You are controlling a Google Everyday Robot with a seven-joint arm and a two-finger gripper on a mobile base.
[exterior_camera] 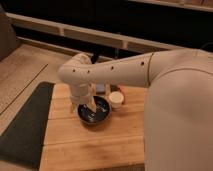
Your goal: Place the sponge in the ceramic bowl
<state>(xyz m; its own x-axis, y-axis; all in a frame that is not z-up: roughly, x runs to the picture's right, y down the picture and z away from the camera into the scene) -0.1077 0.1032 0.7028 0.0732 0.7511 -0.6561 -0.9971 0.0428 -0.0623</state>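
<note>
The ceramic bowl (pixel 103 117), dark and glossy with pale glints inside, sits on the wooden table (pixel 85 145). My gripper (pixel 91 106) hangs from the white arm, points straight down and is above the bowl on its left side. A small blue block, the sponge (pixel 102 89), shows just behind the bowl's far rim, between the arm and the small white cup (pixel 116 99). The arm hides part of it. Whether anything is in the gripper is hidden.
A dark mat (pixel 22 125) lies along the table's left side. The white cup stands close to the bowl's right rim. My bulky white arm (pixel 170 95) fills the right of the view. A dark ledge (pixel 90 37) runs behind the table.
</note>
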